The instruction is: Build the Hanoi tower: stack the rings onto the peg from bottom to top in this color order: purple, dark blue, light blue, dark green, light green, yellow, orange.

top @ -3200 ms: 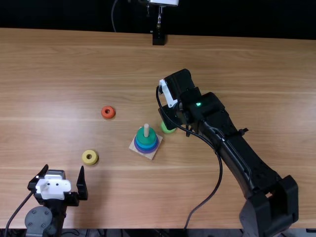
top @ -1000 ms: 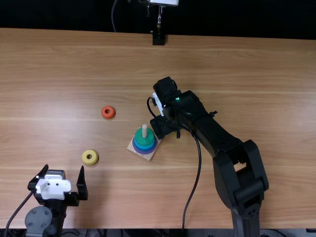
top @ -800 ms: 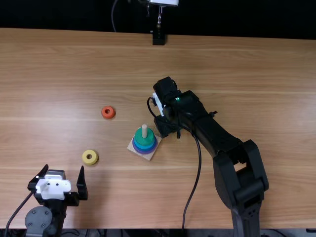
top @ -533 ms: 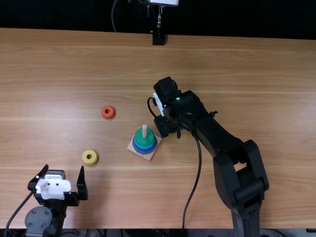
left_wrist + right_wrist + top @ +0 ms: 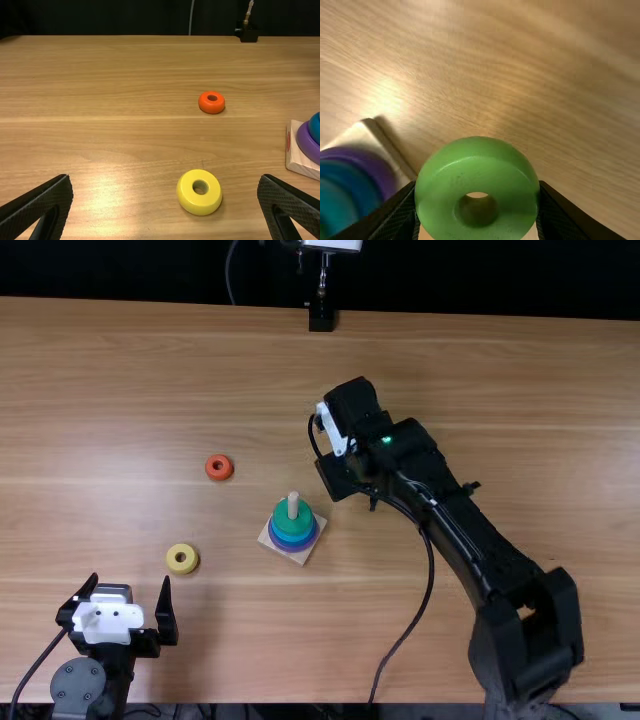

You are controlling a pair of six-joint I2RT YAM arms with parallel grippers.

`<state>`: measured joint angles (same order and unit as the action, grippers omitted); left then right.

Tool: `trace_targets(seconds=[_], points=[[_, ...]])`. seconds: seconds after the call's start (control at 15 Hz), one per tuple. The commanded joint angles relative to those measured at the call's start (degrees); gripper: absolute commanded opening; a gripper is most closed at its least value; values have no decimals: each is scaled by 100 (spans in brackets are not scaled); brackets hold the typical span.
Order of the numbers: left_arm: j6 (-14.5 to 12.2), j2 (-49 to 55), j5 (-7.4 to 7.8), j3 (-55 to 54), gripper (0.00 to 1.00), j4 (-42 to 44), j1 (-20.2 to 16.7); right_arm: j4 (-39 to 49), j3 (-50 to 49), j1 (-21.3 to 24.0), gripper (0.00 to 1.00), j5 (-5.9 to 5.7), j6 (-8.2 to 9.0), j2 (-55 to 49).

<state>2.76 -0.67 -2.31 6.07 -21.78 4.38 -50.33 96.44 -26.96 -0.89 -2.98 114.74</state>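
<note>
While the right gripper [image 5: 336,480] clasps a smooth, rounded light green ring [image 5: 477,167], the left gripper [image 5: 130,581] stands wide open. The yellow ring [image 5: 199,206] looks chunky and glossy.

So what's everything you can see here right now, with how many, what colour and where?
Table: one, light brown, under everything
Base: one, pale wood, mid-table
Peg: one, pale wood, upright on base
Purple ring: one, lowest on peg
Blue rings: two, dark under light, above purple
Dark green ring: one, atop stack
Light green ring: one, in right gripper
Yellow ring: one, on table
Orange ring: one, beyond yellow
Mount: one, black, far edge
Arms: two, black, left and right
</note>
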Motion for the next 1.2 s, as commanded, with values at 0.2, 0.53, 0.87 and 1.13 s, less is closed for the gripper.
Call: trace_targets(seconds=[0.2,0.53,0.87,1.13], points=[[-87,67,51,-607,100,-480,-60,-1270,982,33,0,-6,-50,-470],[-87,67,51,-607,100,-480,-60,-2799,2186,-73,0,-6,-71,-470],[-87,67,51,-607,100,-480,-60,-3337,2757,-450,0,25,-366,-452],[-87,67,51,-607,100,-480,-60,-3348,2810,-697,0,46,-366,-417]])
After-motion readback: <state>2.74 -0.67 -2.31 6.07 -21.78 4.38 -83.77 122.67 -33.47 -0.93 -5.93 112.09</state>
